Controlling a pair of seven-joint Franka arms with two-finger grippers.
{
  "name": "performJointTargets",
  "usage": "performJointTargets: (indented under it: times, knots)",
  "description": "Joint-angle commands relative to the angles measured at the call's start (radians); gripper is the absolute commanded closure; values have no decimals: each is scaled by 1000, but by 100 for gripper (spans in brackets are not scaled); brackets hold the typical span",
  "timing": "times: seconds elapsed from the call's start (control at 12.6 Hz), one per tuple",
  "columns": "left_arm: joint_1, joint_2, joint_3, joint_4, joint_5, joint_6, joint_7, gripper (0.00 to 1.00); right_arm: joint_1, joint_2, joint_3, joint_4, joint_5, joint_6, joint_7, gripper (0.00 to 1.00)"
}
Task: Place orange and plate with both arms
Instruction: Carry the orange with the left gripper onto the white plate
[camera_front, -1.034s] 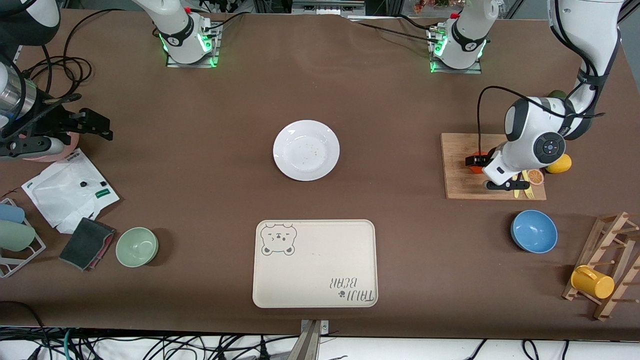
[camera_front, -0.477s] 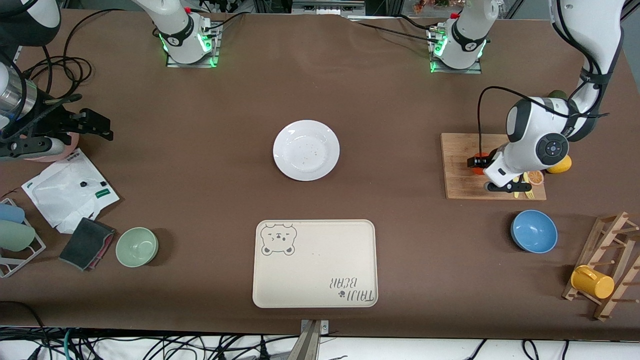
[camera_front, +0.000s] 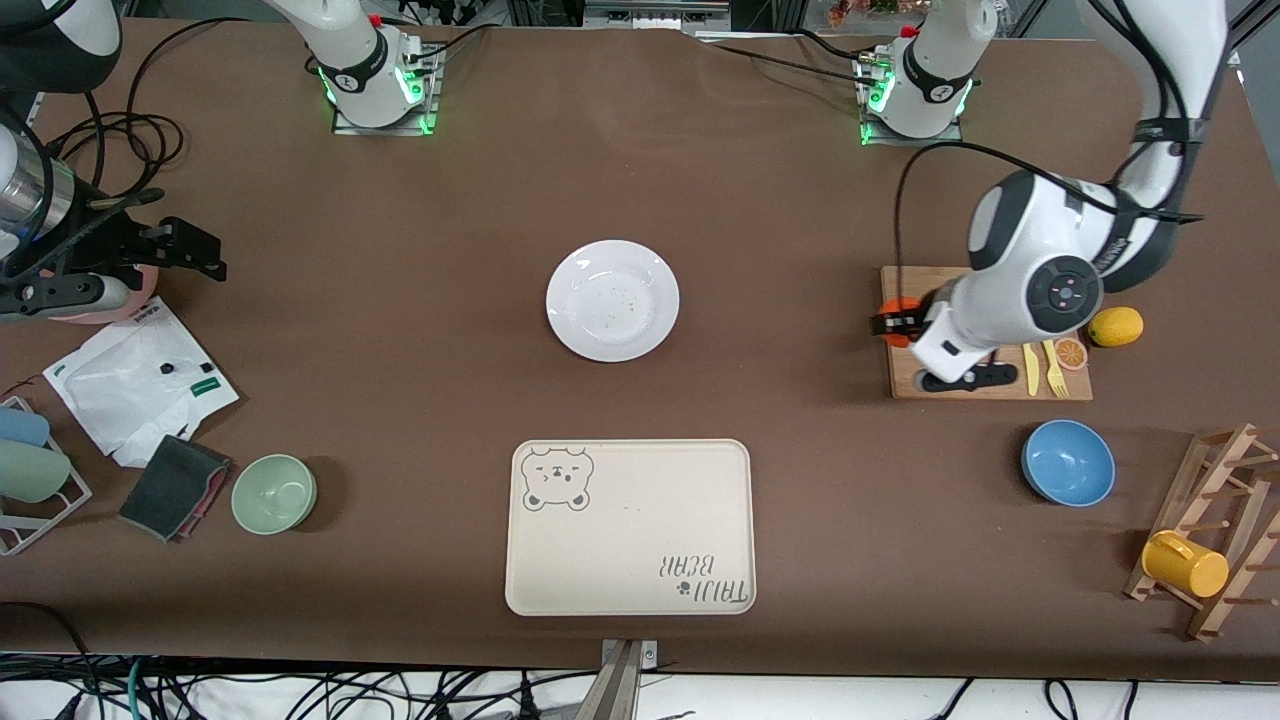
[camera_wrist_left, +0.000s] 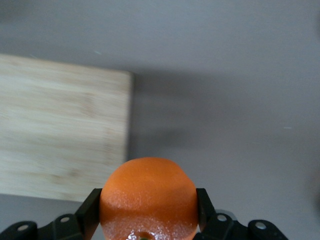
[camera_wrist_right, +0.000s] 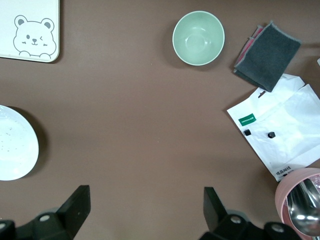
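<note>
The orange (camera_front: 902, 339) hangs over the edge of the wooden cutting board that faces the right arm's end of the table, with my left gripper (camera_front: 895, 324) shut on it. In the left wrist view the orange (camera_wrist_left: 148, 197) fills the gap between the two black fingers (camera_wrist_left: 89, 215). The white plate (camera_front: 612, 300) lies on the brown table mid-way between the arms, with nothing on it but faint specks. My right gripper (camera_front: 190, 250) waits open at the right arm's end of the table. Its wrist view shows bare table between its fingertips (camera_wrist_right: 75, 207) and the plate (camera_wrist_right: 15, 145) at the frame's edge.
The cutting board (camera_front: 905, 385) also carries a yellow fork (camera_front: 1052, 368) and an orange slice (camera_front: 1071, 352); a lemon (camera_front: 1115, 326) lies beside it. Nearer the camera are a blue bowl (camera_front: 1068, 462), the bear tray (camera_front: 630, 525) and a green bowl (camera_front: 274, 493). A white bag (camera_front: 140, 380) lies under the right gripper.
The left gripper has shut on the orange, lifted it off the board and carried it toward the plate as far as the board's edge. The right arm has not moved.
</note>
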Motion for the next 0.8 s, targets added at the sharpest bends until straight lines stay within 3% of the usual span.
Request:
performJointTargets:
  times: [0.0,0.4,0.72]
  knots:
    - [-129,78,-1,111,-71,-15,-223,85,2,-8,0,-7,-1,-3,6,0]
    - [-466,273,10,348,-62,8,-673,89,1,-10,0,-7,-1,-3,6,0]
    - [-563,355,11,359,-60,176,-802,86,1,-8,0,-7,-1,-3,8,0]
